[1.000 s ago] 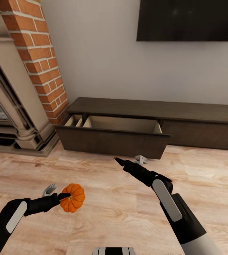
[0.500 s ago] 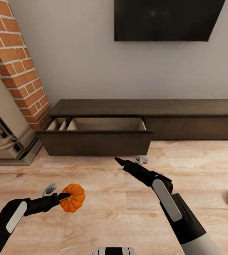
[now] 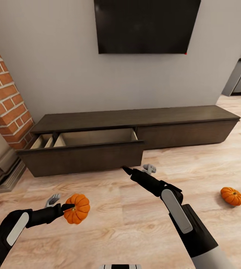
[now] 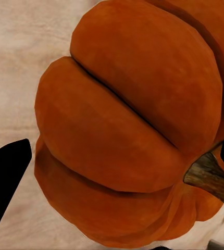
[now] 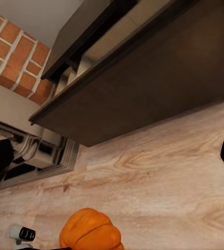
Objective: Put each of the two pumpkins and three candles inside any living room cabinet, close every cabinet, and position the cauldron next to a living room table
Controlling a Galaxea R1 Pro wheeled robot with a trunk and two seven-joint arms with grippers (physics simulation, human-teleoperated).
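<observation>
One pumpkin [image 3: 76, 208] pinched in left jaws, right jaws spread, cabinet [image 3: 135, 132] drawer [image 3: 83, 157] open

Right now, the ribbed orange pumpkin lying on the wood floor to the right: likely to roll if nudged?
Probably. That ribbed orange pumpkin looks round and squat, resting free on the smooth plank floor, so a sideways push may wobble or roll it. Its ribs look rigid; a grip likely holds.

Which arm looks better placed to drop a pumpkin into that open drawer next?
The left. Its gripper already holds a ribbed orange pumpkin, while the right gripper is empty, open. The dark brown wooden cabinet's open drawer lies just ahead.
</observation>
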